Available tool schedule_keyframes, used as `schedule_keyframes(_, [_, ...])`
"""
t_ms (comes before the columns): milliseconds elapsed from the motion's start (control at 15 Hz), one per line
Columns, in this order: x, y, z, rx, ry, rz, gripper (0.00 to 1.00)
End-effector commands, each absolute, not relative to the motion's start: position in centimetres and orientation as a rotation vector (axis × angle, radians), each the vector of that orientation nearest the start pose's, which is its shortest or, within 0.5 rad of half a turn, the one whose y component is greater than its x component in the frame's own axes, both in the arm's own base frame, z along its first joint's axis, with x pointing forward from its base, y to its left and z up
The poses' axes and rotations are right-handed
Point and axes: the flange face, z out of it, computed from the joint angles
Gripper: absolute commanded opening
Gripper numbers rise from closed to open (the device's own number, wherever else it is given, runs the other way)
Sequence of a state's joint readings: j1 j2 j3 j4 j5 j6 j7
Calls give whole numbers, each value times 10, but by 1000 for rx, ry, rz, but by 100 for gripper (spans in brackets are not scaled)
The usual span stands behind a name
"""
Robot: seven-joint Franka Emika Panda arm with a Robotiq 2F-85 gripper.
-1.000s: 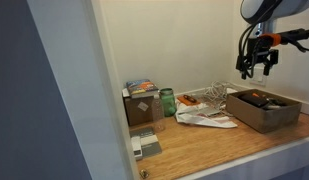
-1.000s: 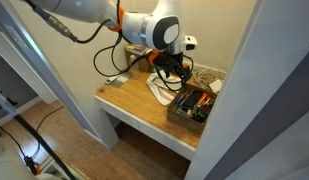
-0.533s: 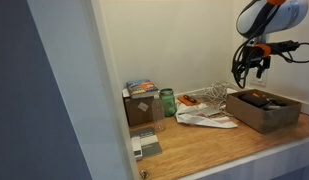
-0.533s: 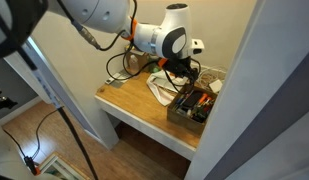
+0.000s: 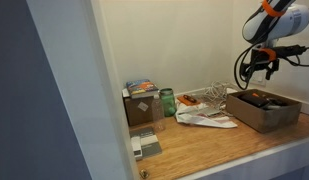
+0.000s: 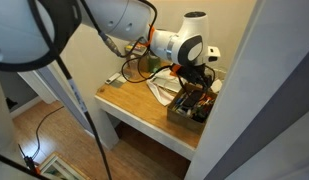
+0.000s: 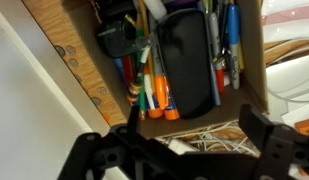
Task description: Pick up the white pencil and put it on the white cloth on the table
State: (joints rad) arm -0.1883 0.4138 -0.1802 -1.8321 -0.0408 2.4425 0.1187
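Count from my station. Table (image 5: pixel 226 146): one. Open cardboard box (image 5: pixel 264 113): one, seen in both exterior views. Green jar (image 5: pixel 167 102): one. Small brown carton (image 5: pixel 141 107) beside the jar: one. White cloth (image 5: pixel 206 119): one. Tangle of white cables (image 5: pixel 206 96) behind the cloth: one.

Inside the box, wrist view: black case (image 7: pixel 184 60), one; orange-capped markers (image 7: pixel 154 97), two, side by side. The other pens around the case are too crowded and blurred for me to count.
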Motion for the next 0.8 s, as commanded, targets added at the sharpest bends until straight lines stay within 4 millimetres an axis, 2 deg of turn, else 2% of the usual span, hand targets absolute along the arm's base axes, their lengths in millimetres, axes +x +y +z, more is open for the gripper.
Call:
schedule_keyframes(0, [629,-247,316,-3124,899,-130,100])
schedule_keyframes(133, [631,-254,312,-3106,1018,-74,100])
schedule_keyframes(200, [621,-249,313,-3137,911,-113,100])
schedule_keyframes(533, [627,-254,310,-3124,983,-85,100])
schedule_keyframes(733, [630,-263,295,-3094,1090,-22,100])
